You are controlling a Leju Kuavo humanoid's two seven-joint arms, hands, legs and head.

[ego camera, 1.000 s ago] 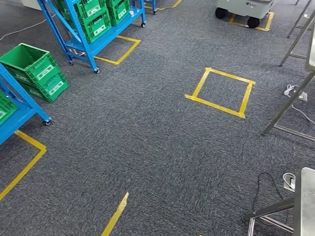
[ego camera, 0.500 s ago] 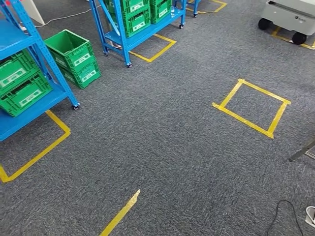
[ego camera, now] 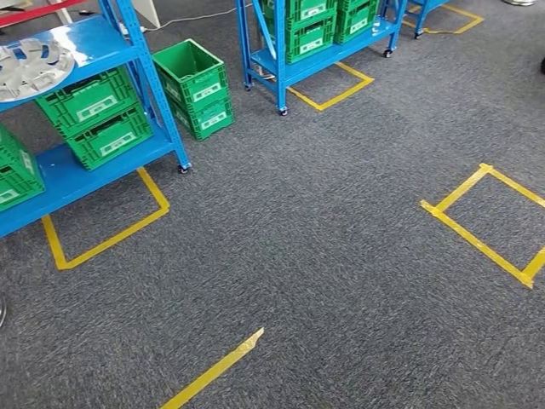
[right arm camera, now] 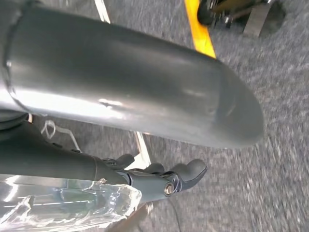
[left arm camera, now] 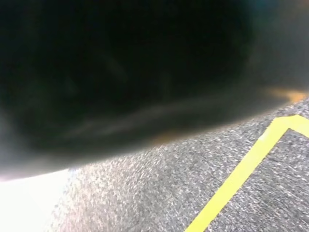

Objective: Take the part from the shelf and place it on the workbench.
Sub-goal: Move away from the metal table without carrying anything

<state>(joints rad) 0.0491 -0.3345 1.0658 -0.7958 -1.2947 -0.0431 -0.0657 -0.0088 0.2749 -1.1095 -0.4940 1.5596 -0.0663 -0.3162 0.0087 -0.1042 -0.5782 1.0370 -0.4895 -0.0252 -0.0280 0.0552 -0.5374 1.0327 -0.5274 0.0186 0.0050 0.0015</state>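
Observation:
A silvery metal part (ego camera: pixel 29 64) lies on the upper level of the blue shelf (ego camera: pixel 103 43) at the far left of the head view, some way off across the carpet. In the right wrist view my right hand (right arm camera: pixel 160 179) hangs over the grey carpet. Its dark fingers (right arm camera: pixel 189 171) are stretched out with nothing between them, under the thick grey thumb (right arm camera: pixel 146 92). A clear plastic sheet (right arm camera: pixel 65 205) shows at the picture's edge beside the hand.
Green crates (ego camera: pixel 96 119) fill the near shelf's lower levels, and two stacked crates (ego camera: pixel 196 85) stand on the floor beside it. A second blue shelf (ego camera: pixel 308 34) stands further back. Yellow tape squares (ego camera: pixel 488 221) mark the grey carpet (ego camera: pixel 308 230).
The camera has turned left: the shelves and crates have slid rightwards into the picture, the metal table legs at the right have left it, and the silvery part has come into sight.

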